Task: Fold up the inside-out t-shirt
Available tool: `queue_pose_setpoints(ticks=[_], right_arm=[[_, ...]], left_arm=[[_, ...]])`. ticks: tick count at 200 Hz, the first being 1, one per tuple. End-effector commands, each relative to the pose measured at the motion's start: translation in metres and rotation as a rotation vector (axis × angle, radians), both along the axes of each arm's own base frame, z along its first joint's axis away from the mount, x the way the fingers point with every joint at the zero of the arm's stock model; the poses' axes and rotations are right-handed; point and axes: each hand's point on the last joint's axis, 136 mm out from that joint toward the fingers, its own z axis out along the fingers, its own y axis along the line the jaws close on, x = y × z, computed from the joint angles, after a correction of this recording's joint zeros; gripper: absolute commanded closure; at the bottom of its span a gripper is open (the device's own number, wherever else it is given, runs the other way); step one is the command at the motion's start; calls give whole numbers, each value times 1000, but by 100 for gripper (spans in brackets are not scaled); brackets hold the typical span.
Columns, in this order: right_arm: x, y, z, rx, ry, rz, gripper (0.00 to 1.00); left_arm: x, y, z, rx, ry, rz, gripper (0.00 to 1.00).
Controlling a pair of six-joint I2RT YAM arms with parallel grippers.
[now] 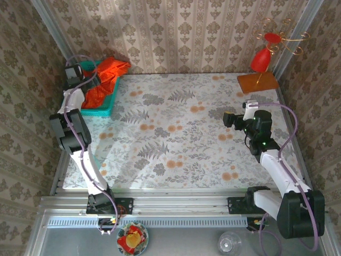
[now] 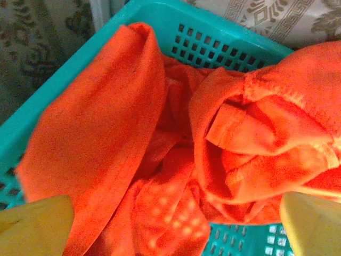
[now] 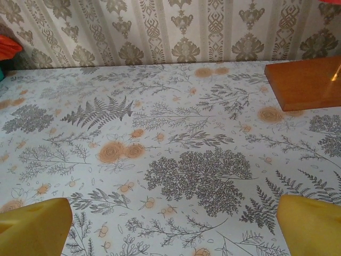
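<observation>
Well, I see the orange t-shirt [image 1: 104,80] crumpled, seams outward, in the teal basket [image 1: 101,111] at the desk's [image 1: 176,133] far-left corner, its length running diagonally toward the back wall [image 1: 176,37]. The left jaws and right jaws stand open.

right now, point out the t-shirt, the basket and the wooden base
t-shirt [image 2: 90,138], left wrist view, broad left fold
basket [image 2: 229,42], left wrist view, perforated far wall
wooden base [image 3: 302,81], right wrist view, top face

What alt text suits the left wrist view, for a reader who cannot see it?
A crumpled bright orange cloth t-shirt lies bunched in a teal perforated plastic basket. The left pincer hangs open above it, its yellow fingertips at both lower corners.
</observation>
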Motion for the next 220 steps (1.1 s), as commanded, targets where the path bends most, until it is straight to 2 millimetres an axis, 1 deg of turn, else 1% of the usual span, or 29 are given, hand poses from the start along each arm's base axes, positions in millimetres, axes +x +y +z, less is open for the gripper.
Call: queue_pose_setpoints(ticks=[1, 14, 33, 50, 63, 75, 90, 96, 107, 113, 118, 147, 154, 176, 191, 210, 220], right_arm=[[-8, -1, -3, 16, 13, -25, 0], [-10, -3, -1, 23, 11, -40, 0], [-14, -4, 7, 33, -1, -46, 0], [-17, -4, 18, 32, -22, -50, 0], [-19, -8, 26, 36, -39, -72, 0], [-20, -11, 31, 34, -47, -89, 0], [-21, -13, 37, 30, -51, -100, 0], [-21, -13, 38, 29, -50, -101, 0], [-22, -14, 40, 32, -45, -107, 0], [-22, -15, 41, 38, -42, -116, 0], [-23, -16, 42, 43, -37, -122, 0], [-27, -11, 54, 68, -49, -102, 0], [-28, -10, 56, 76, -54, -99, 0], [-30, -8, 68, 103, -74, -93, 0], [-30, -4, 75, 116, -80, -77, 0], [-29, -2, 84, 133, -84, -66, 0], [-29, -2, 89, 148, -84, -71, 0]], left_arm=[[17, -15, 2, -87, -16, -64, 0], [29, -20, 4, -126, -45, -88, 0], [42, -25, -1, -184, -61, -106, 0], [50, -29, -12, -226, -38, -108, 2], [55, -32, -19, -253, -25, -120, 5], [57, -35, -23, -271, -28, -140, 14], [59, -39, -24, -292, -37, -159, 31], [59, -40, -22, -300, -44, -164, 38], [58, -42, -16, -313, -57, -175, 46], [56, -42, -12, -315, -67, -181, 58], [56, -43, -6, -314, -90, -193, 65], [47, -42, 34, -307, -194, -219, 92], [45, -43, 44, -309, -208, -228, 100], [33, -43, 87, -292, -285, -239, 100], [23, -48, 126, -286, -356, -262, 100], [7, -60, 170, -302, -422, -302, 100], [-4, -70, 197, -309, -465, -337, 100]])
